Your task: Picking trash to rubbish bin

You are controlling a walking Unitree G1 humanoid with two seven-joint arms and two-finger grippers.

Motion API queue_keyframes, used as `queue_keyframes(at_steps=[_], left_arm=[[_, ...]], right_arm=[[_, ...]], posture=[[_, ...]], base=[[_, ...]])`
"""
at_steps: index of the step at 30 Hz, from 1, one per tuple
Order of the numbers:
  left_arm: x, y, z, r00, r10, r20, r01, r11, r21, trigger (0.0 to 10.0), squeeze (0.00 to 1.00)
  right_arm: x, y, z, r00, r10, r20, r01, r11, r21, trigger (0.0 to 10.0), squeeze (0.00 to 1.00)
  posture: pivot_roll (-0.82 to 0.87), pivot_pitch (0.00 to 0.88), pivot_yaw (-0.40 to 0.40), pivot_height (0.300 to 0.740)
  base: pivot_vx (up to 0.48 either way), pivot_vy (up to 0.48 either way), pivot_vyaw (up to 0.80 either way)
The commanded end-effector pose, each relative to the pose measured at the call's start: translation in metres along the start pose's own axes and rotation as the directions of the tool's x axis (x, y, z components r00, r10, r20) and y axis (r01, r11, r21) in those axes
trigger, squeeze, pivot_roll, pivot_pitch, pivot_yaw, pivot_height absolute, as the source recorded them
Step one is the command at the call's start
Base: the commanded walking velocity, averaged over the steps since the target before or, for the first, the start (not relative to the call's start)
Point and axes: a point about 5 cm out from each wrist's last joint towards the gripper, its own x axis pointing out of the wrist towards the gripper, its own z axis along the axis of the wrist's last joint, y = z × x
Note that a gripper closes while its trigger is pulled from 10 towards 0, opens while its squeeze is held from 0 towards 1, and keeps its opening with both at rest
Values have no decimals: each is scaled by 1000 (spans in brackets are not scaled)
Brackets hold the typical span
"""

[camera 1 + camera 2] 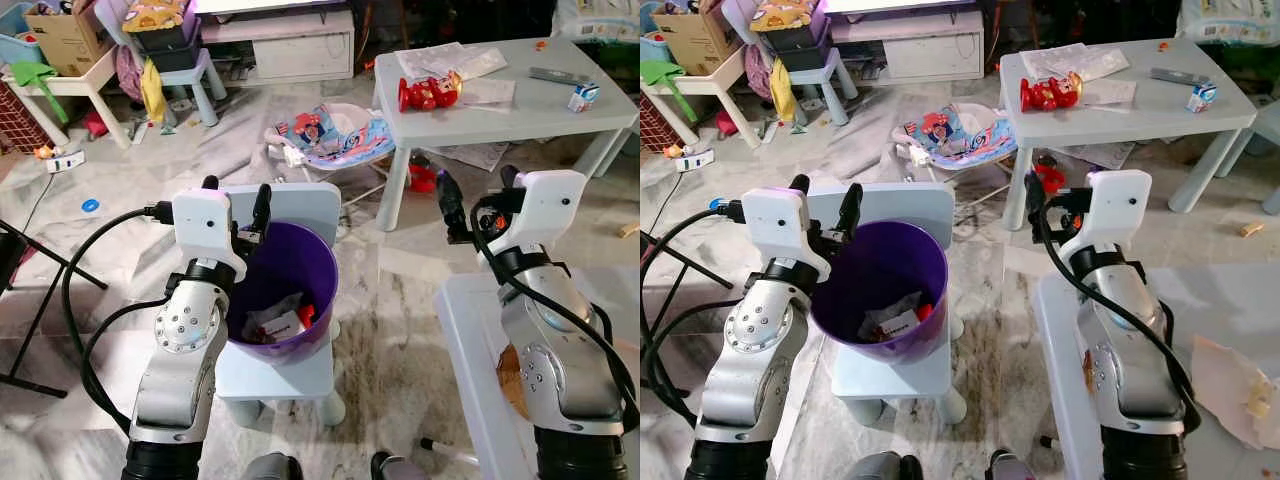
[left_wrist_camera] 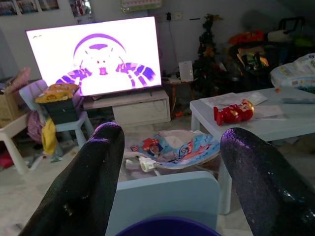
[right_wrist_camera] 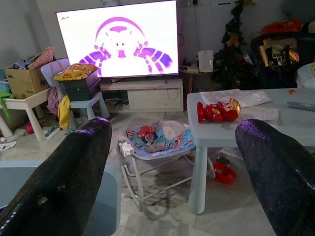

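Observation:
A purple rubbish bin [image 1: 322, 255] stands on a small pale-blue chair [image 1: 288, 378] right in front of me. Inside it lie a white wrapper [image 1: 276, 323] and a small red piece [image 1: 306, 313]. My left gripper [image 1: 237, 198] hovers over the bin's far-left rim, open, with nothing between its fingers [image 2: 81, 187]. My right gripper [image 1: 476, 195] is raised to the right of the bin, above the corner of a near white table [image 1: 1060, 340]. It is open and empty too. A crumpled sheet of paper [image 1: 1238, 385] lies on that table by my right arm.
A white table [image 1: 520, 110] at the back right carries a red toy [image 1: 428, 92], papers and a small carton [image 1: 583, 96]. A baby bouncer [image 1: 335, 135] sits on the floor beyond the chair. Black stand legs [image 1: 40, 260] and a cable are at left; clutter lines the far wall.

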Motion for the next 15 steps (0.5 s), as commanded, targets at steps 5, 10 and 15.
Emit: queue_keyframes(at_steps=[5,10,15], left_arm=[[3,-3,-3,1000,5,-16,-5,999,-32,10000,0],[3,-5,-4,1000,1,-23,-2,999,-49,10000,0],[3,-6,-5,1000,1,-26,-2,999,-52,10000,0]], right_arm=[[1,5,11,999,11,34,-11,1000,9,10000,263],[3,7,13,999,19,46,-20,1000,12,10000,255],[5,11,15,998,29,49,-30,999,15,10000,255]], posture=[[-15,183,46,740],[-20,193,43,740],[-18,195,39,740]], base=[[0,0,-788],[0,0,-158],[0,157,0]])
